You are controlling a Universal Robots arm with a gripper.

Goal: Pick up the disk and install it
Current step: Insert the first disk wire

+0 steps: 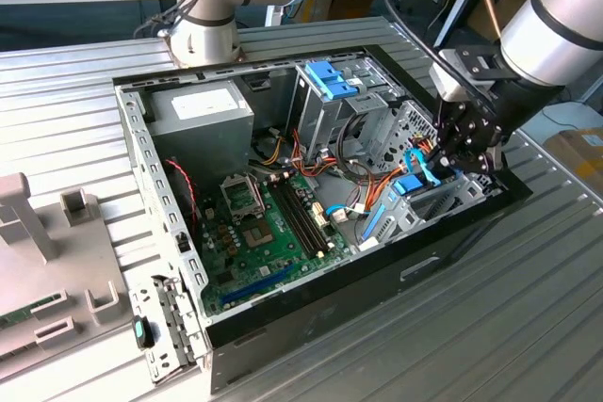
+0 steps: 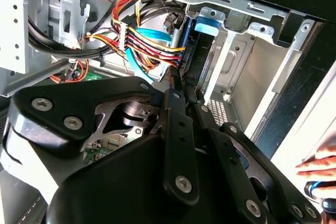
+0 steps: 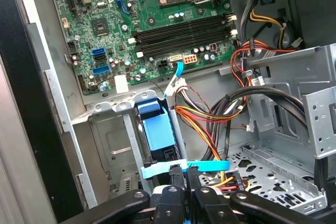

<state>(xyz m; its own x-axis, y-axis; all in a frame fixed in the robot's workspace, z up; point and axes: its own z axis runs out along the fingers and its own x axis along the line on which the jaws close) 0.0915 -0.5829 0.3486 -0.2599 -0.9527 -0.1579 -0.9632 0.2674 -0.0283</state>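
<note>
The disk point(image 1: 407, 185), a dark drive in a bright blue carrier, stands on edge in a metal bay at the front corner of the open computer case point(image 1: 141, 148), toward the exterior view's right. In the first wrist view the disk point(image 3: 157, 132) sits between the bay's walls, and a thin blue cable point(image 3: 210, 164) crosses just past it. The disk's blue end tab point(image 2: 209, 24) shows in the second wrist view. My gripper point(image 1: 448, 163) hangs just above the disk inside the case. Its fingers are shut at the blue cable and the wire bundle point(image 3: 184, 176) point(image 2: 176, 81).
A blue-topped grey drive cage point(image 1: 334, 77) stands behind the bay, with a perforated cage wall point(image 3: 273, 161) and orange and yellow wires point(image 2: 152, 45) close by. The motherboard point(image 1: 264, 223) and power supply point(image 1: 203, 110) fill the rest. A person's hand point(image 2: 317, 166) rests outside the case.
</note>
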